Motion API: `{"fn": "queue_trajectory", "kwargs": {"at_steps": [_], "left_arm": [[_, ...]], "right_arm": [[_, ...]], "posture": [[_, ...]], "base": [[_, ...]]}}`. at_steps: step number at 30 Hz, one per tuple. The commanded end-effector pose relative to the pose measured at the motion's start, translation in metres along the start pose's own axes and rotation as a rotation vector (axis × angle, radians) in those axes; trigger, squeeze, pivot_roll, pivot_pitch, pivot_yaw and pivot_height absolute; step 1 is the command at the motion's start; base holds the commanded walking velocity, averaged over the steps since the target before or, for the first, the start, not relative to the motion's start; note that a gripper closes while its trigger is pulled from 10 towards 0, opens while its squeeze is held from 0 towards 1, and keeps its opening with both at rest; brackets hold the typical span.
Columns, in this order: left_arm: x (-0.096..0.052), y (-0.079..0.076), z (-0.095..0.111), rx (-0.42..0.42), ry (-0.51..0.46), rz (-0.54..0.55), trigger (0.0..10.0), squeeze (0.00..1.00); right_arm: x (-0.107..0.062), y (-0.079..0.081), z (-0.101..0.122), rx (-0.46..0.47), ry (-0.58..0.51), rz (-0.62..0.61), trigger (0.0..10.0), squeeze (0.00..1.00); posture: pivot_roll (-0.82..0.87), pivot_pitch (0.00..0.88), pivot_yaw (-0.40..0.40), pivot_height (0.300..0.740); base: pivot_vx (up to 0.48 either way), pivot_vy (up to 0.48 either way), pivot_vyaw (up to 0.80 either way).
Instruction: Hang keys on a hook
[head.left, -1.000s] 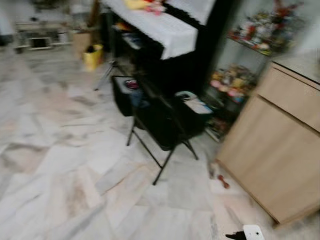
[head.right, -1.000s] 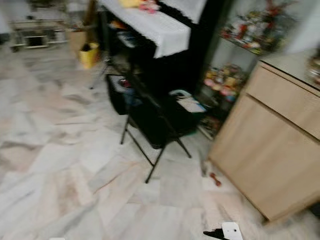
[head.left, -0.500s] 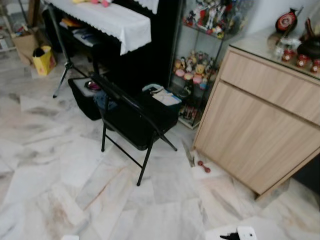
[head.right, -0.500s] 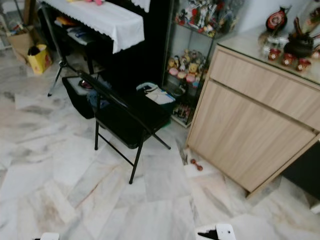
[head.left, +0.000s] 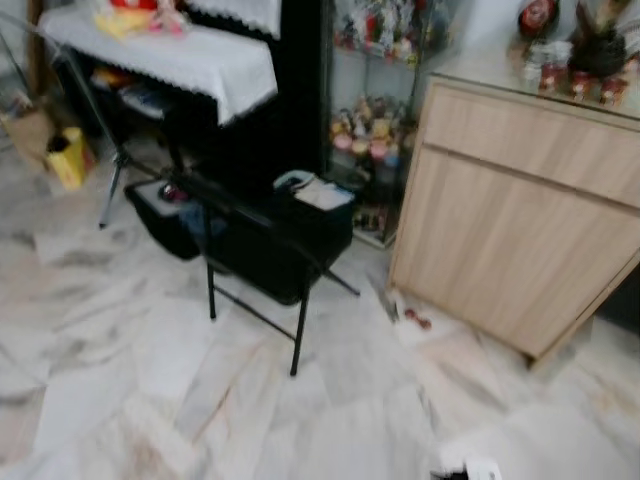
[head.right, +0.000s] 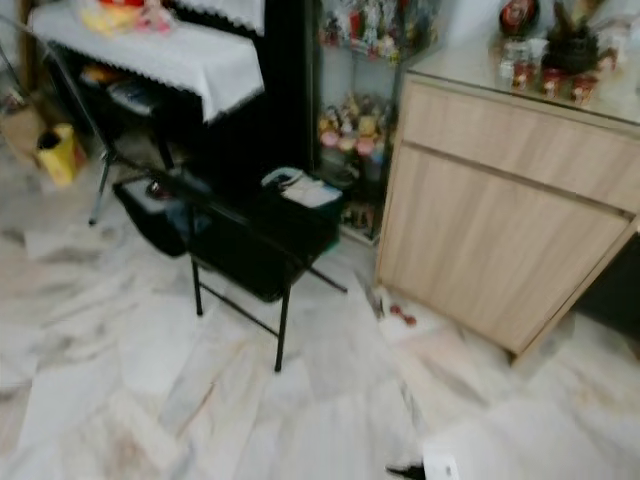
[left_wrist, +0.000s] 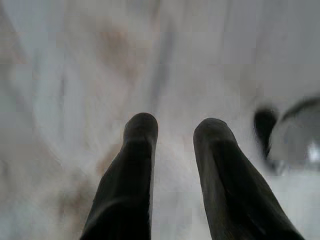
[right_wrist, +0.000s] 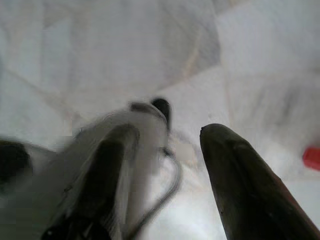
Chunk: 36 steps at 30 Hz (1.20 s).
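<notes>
2 black fingers (left_wrist: 140, 170) of our left gripper (left_wrist: 175, 127) stand slightly apart over marble floor (head.left: 120, 340), holding nothing; our right gripper's (right_wrist: 165, 135) hold we cannot tell.

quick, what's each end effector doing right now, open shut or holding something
Left end effector: open, empty, hanging over the marble floor.
Right end effector: fingers apart; a blurred white and black object lies against one finger, so a hold cannot be told.

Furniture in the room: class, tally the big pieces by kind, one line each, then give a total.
Black folding chair: 1
Light wooden cabinet: 1
Glass display shelf of figurines: 1
Black piano under a white cloth: 1
Total: 4
</notes>
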<state>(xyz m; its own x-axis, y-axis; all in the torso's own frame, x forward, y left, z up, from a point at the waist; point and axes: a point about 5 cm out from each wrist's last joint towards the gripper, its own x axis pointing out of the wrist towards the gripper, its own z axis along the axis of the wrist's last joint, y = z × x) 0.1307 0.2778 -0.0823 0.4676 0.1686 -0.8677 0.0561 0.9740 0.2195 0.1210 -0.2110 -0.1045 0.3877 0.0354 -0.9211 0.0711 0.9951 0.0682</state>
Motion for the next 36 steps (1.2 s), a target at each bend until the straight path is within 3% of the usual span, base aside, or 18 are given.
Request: {"fn": "queue_trajectory", "kwargs": {"at_steps": [1,16,22,27,36], "left_arm": [[-0.003,0.002,-0.015,0.007,0.046,-0.001,10.0,0.0],[-0.002,-0.006,-0.016,-0.024,0.042,-0.014,10.0,0.0],[-0.001,-0.008,-0.014,0.001,0.037,-0.023,10.0,0.0],[-0.001,-0.008,-0.012,-0.05,0.029,-0.007,10.0,0.0],[-0.001,-0.005,-0.011,-0.046,0.031,-0.005,10.0,0.0]], "right_arm": [[0.001,0.005,0.007,-0.002,-0.026,0.012,10.0,0.0],[0.0,-0.003,0.008,-0.033,-0.022,0.002,10.0,0.0],[-0.001,-0.005,0.009,-0.035,-0.023,-0.003,10.0,0.0],[-0.001,-0.006,0.012,-0.027,-0.03,-0.003,10.0,0.0],[0.0,-0.003,0.014,-0.012,-0.036,0.0,10.0,0.0]], "posture": [[-0.01,0.0,0.046,0.74],[-0.01,0.0,0.01,0.74],[-0.01,0.0,0.003,0.74],[0.0,0.0,-0.009,0.74],[-0.01,0.0,0.004,0.74]], "base": [[0.0,0.0,-0.75],[0.0,0.0,-0.75],[0.0,0.0,-0.75],[0.0,-0.162,-0.75],[0.0,0.0,-0.75]]}}
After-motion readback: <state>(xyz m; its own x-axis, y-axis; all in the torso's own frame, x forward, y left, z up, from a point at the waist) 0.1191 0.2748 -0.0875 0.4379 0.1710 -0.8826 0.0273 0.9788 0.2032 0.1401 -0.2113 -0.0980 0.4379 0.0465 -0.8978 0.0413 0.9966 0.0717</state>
